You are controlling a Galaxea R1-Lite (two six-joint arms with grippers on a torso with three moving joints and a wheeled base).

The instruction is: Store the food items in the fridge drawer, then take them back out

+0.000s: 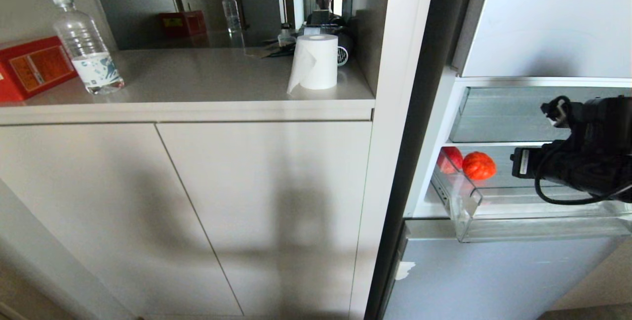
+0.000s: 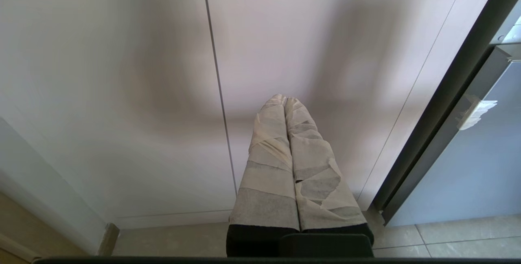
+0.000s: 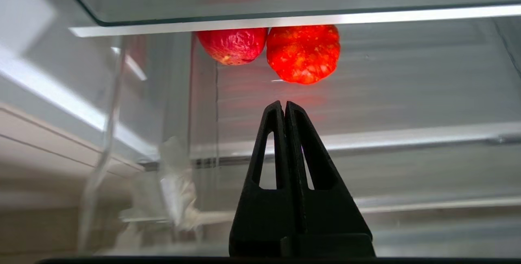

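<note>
Right pincer (image 3: 285, 105) closed tight, black fingers pressed together, nothing held; poised over the ribbed clear floor of the fridge drawer (image 1: 493, 228), pulled out, thick clear front lip toward the robot. Right arm seen in head view as black housing and cables at the right edge, above the drawer.

Food items both inside the drawer, ahead of the right pincer tips, toward the back left corner: plain red apple-like fruit (image 3: 232, 46) and orange-red ribbed fruit (image 3: 303, 54), just beside each other, possibly touching. Ribbed fruit nearly straight ahead of the tips, not touching them; red fruit further off to one side. Glass shelf edge (image 3: 285, 21) overhead, cutting off the tops of both fruits in the wrist view.

Left pincer (image 2: 285, 101) closed, fingers wrapped in pale tape, empty; parked low, facing beige cabinet doors (image 2: 122, 93) with tiled floor (image 2: 447, 239) below. Well apart from the drawer.

Room: pale tabletop (image 1: 197, 78) over the cabinets, far to the left of the right pincer; on it a water bottle (image 1: 86, 46), a red box (image 1: 29, 65), a paper towel roll (image 1: 316, 60). Mirror-like back panel (image 1: 222, 4) behind. Frosted blue-grey lower fridge front (image 1: 493, 280) under the drawer.
</note>
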